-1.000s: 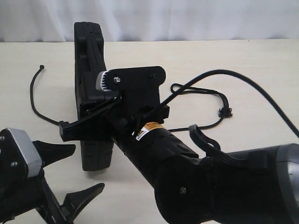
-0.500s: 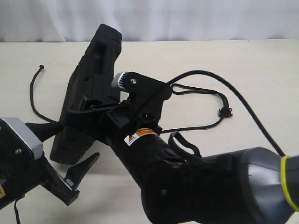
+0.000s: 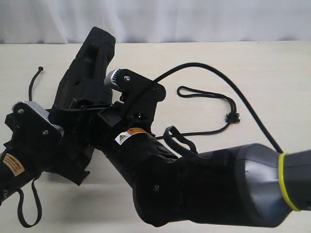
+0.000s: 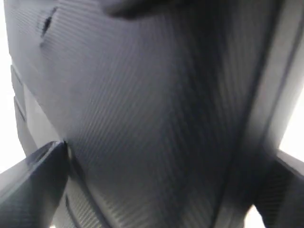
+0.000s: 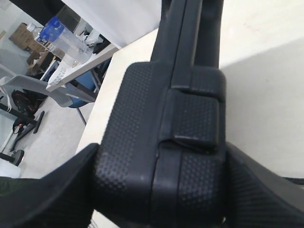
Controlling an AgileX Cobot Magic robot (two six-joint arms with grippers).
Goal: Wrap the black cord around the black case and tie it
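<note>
Right gripper (image 5: 159,190) is clamping the case (image 3: 82,82) tilted over the tabletop's (image 3: 218,58) left half, left gripper (image 4: 156,199) is straddling its lower end with jaws wide, cord (image 3: 228,109) is lying loose toward the freer right edge.

Black left hand (image 4: 159,185) bears a silver screwed plate (image 3: 36,112); right arm (image 3: 204,189), a yellow ring (image 3: 285,182) and warning sticker (image 3: 127,136).

The right arm (image 3: 204,189) stretches from the near right across the middle, wrist tilted, the right gripper (image 5: 159,190) clamped on the black case (image 3: 90,63), while the left gripper (image 4: 166,175), low at the near left, stands spread wide.
</note>
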